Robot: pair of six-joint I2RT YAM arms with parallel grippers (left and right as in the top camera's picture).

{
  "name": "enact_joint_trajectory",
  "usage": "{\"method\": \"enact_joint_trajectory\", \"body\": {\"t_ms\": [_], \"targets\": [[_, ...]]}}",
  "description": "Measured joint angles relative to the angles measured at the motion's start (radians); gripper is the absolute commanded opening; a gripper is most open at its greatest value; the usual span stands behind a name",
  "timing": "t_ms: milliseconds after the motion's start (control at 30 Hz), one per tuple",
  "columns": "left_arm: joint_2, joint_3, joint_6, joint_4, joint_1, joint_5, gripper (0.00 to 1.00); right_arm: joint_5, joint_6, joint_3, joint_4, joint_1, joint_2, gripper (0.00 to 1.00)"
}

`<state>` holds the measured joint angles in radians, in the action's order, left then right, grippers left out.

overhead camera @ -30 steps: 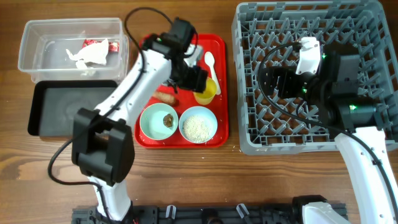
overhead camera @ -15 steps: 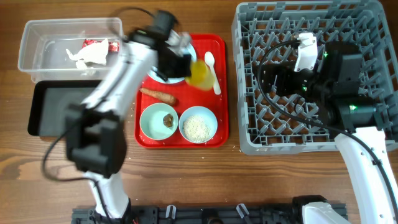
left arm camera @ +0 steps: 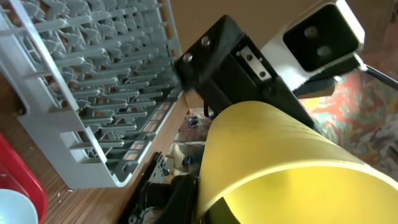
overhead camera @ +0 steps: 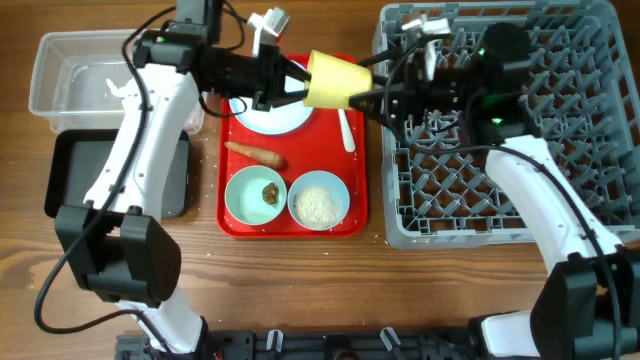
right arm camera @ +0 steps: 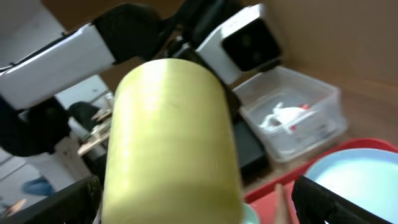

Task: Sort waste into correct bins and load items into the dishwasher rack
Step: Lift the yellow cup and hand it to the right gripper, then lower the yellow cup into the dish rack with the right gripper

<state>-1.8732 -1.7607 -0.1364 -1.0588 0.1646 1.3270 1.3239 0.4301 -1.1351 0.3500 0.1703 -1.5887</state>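
The yellow cup [overhead camera: 335, 80] hangs on its side above the red tray [overhead camera: 355, 190], near the tray's back right corner. My left gripper [overhead camera: 295, 88] is shut on the cup's rim, pinching the wall [left arm camera: 280, 162]. My right gripper [overhead camera: 372, 97] reaches in from the dishwasher rack [overhead camera: 560, 150] and stands open, one finger [right arm camera: 326, 199] on each side of the cup's base end [right arm camera: 171, 137]. On the tray lie the pale-blue plate [overhead camera: 275, 118], the carrot stick [overhead camera: 255, 153], a bowl with a brown lump [overhead camera: 256, 195], a bowl of rice [overhead camera: 319, 203] and the white spoon [overhead camera: 346, 125].
The clear tub [overhead camera: 75, 75] at the back left holds wrapper scraps [overhead camera: 118, 92], partly hidden by my left arm. The black tray [overhead camera: 80, 180] lies just in front of it. The grey rack's upright pegs fill the right side.
My left gripper shut on the cup, lifted it off the tray and turned it sideways toward the right. My right arm swung left out over the rack's edge to the cup.
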Motion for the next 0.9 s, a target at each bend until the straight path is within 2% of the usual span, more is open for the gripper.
{"method": "enact_joint_trajectory", "body": {"t_ms": [33, 100, 133, 267, 333, 400, 467, 533, 733, 800, 867, 900], "targets": [[0.000, 0.000, 0.000, 0.000, 0.006, 0.000, 0.04, 0.008, 0.011, 0.000, 0.004, 0.016, 0.000, 0.82], [0.000, 0.000, 0.000, 0.000, 0.006, 0.000, 0.04, 0.018, 0.024, 0.000, 0.025, 0.042, -0.001, 0.72], [0.000, 0.000, 0.000, -0.003, 0.006, 0.006, 0.04, 0.015, 0.030, 0.000, 0.026, 0.045, -0.001, 0.70], [0.000, 0.000, 0.000, -0.004, 0.005, 0.023, 0.04, 0.015, 0.039, 0.000, 0.056, 0.044, -0.005, 0.70], [0.000, 0.000, 0.000, -0.004, 0.005, 0.038, 0.04, 0.019, 0.045, 0.000, 0.086, 0.044, -0.006, 0.82], [0.000, 0.000, 0.000, -0.014, 0.006, 0.029, 0.04, 0.014, 0.045, 0.000, 0.105, 0.044, -0.008, 0.82], [0.000, 0.000, 0.000, -0.019, 0.006, 0.027, 0.04, 0.002, 0.045, 0.000, 0.105, 0.044, -0.008, 0.72], [0.000, 0.000, 0.000, -0.019, 0.006, 0.023, 0.04, -0.008, 0.046, 0.000, 0.107, 0.044, -0.008, 0.49], [0.000, 0.000, -0.004, -0.023, 0.005, 0.014, 0.38, -0.001, 0.056, 0.000, 0.109, -0.012, -0.009, 0.41], [0.000, 0.000, -0.006, -0.022, 0.005, 0.010, 0.43, 0.029, 0.063, 0.000, 0.109, -0.066, -0.008, 0.36], [0.000, 0.000, -0.007, -0.022, 0.005, -0.010, 0.45, 0.038, 0.068, -0.001, 0.087, -0.124, -0.008, 0.35], [0.000, 0.000, -0.007, -0.022, 0.005, -0.035, 0.49, 0.036, 0.072, -0.002, 0.021, -0.162, -0.009, 0.35]]}}
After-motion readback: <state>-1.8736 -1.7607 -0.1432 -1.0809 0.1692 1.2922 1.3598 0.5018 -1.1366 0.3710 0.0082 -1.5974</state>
